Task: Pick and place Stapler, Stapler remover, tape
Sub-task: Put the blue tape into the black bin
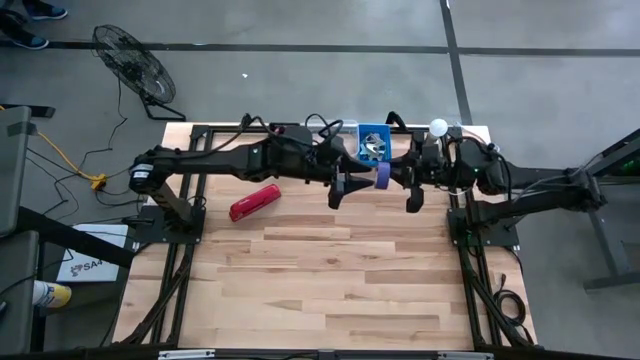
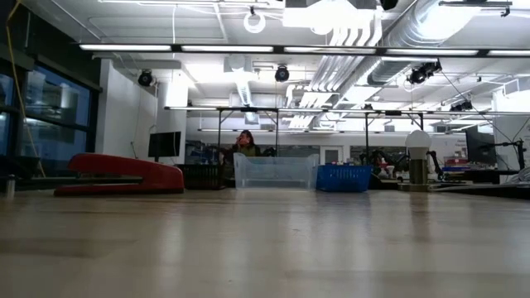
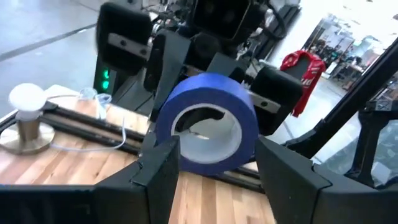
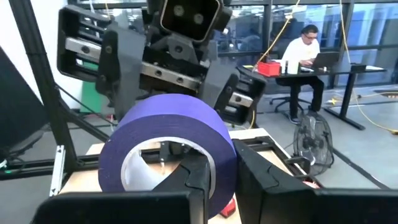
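Note:
The tape [image 1: 383,177], a wide blue-purple roll, hangs high above the table's far middle between my two grippers, which face each other. My right gripper [image 4: 222,165] is shut on it. My left gripper [image 3: 217,162] stands open and level just short of the roll [image 3: 208,121], looking into its hole; I see no touch. The red stapler [image 1: 258,201] lies flat on the wood at the far left, also seen in the low view [image 2: 124,175]. The stapler remover does not show plainly in any view. My right gripper pinches the roll's wall [image 4: 222,177] between its two fingers, one finger [image 4: 186,171] inside the hole and the other [image 4: 255,171] on the outer face. The fingers come level from the table's right side. The roll stands on edge, lifted clear of the table.
A blue basket [image 1: 372,143] and a clear bin [image 2: 276,171] sit at the table's far edge behind the grippers. A white ball-topped post [image 1: 438,128] stands at the far right. The wood nearer than the arms [image 1: 330,280] is bare but for the red stapler. A person sits at a desk beyond the table [image 4: 305,50].

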Controlling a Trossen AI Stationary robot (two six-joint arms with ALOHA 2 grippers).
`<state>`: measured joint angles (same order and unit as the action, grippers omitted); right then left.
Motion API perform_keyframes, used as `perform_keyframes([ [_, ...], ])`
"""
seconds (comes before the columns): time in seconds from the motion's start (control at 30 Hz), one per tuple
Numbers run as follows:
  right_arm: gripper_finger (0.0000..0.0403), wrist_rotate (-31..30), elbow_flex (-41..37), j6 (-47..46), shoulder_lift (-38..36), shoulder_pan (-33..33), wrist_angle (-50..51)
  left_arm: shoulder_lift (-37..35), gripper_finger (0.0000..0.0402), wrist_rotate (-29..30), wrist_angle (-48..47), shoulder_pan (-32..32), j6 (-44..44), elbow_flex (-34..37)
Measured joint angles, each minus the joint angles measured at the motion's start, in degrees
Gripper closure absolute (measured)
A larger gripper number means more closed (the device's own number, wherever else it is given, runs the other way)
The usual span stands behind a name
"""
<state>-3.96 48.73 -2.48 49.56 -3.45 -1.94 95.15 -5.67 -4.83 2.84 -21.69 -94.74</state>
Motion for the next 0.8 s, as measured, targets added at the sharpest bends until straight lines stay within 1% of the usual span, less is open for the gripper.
perform_keyframes([
  [0.07,0.0369,1.12,0.0,0.01,0.28,-0.7,-0.39,0.8,0.0198,0.02,2.03,-0.37,-0.09,-0.07],
  [0.27,0.0369,4.69,0.0,-0.2,1.65,-2.11,-2.55,1.36,0.0198,0.17,2.65,-0.38,-1.12,-0.04],
  [0.57,0.0369,5.94,0.02,-0.37,5.78,-3.43,-6.83,1.55,0.0198,0.48,2.63,-1.07,-1.68,0.04],
  [0.8,0.0369,5.72,0.02,-2.2,6.69,-4.87,-7.94,1.55,0.0201,0.73,2.56,-1.49,-1.34,0.04],
])
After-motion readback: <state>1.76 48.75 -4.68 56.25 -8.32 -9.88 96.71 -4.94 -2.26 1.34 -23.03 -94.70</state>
